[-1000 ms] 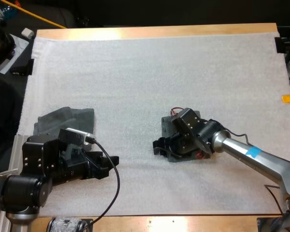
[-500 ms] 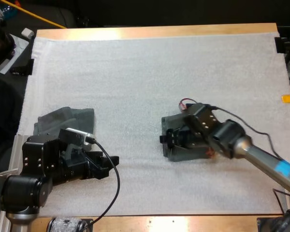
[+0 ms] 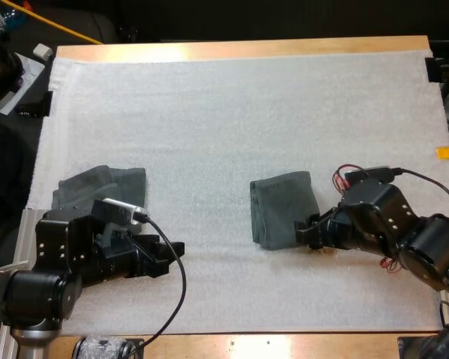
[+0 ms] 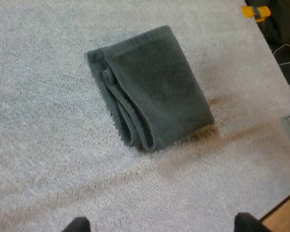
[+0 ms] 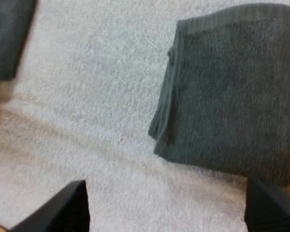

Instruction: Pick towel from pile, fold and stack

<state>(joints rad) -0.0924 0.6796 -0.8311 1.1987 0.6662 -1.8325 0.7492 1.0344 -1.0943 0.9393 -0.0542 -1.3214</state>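
A white mat (image 3: 232, 97) covers most of a wooden table (image 3: 239, 49). A folded towel (image 3: 283, 209), dark grey-green, lies flat on the mat, a little right of the middle and closer to the near edge than the far edge. Its layered fold faces the mat's left edge. The right gripper (image 3: 307, 233) sits low over the mat just beside the folded towel's near right corner. Its fingers (image 5: 63, 208) stand wide apart and hold nothing, and the right wrist view looks past them at the folded towel (image 5: 227, 92) ahead, clear of only the left-hand tip. A rumpled towel (image 3: 97, 185), the same colour, lies near the mat's left edge, well apart from the folded one. The left arm partly covers its near side. The same rumpled towel (image 5: 8, 34) shows in the right wrist view, off beyond the folded towel's layered edge. The left gripper (image 3: 168, 258) rests near the mat's near left corner, pointing toward the folded towel. Its fingers (image 4: 77, 225) are also spread wide and empty, with bare mat between the tips and the folded towel (image 4: 152, 87) well ahead of them.
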